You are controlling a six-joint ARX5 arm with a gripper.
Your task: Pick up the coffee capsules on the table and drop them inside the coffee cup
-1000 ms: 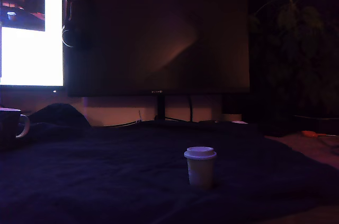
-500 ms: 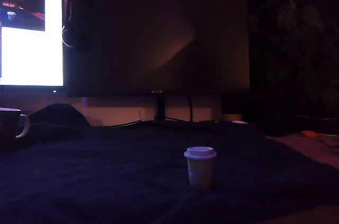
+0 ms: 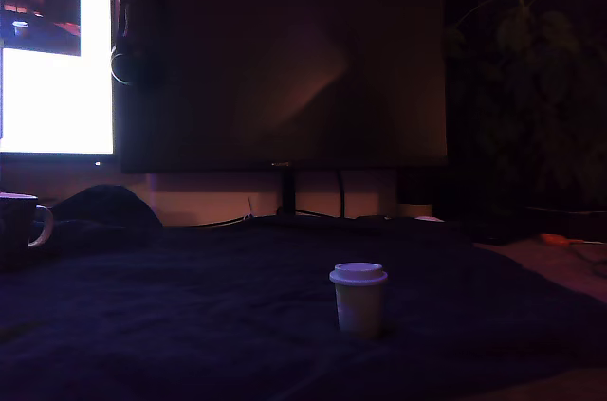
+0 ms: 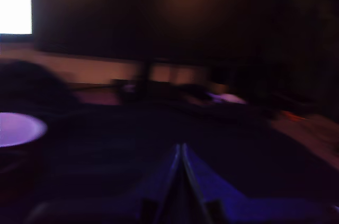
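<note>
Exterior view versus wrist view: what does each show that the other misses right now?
Only the exterior view shows the coffee capsule, upright on the table, apart from the coffee cup at that view's far left edge. Only the wrist view shows the gripper, its fingers meeting at the tips, blurred, over the dark cloth. Both share the big dark monitor, the bright screen and the table; the pale round rim in the wrist view may be the cup, but that is uncertain.

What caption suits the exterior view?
Small whitish tapered plastic capsule upright on navy-draped table; dark pale-rimmed mug far left.
</note>
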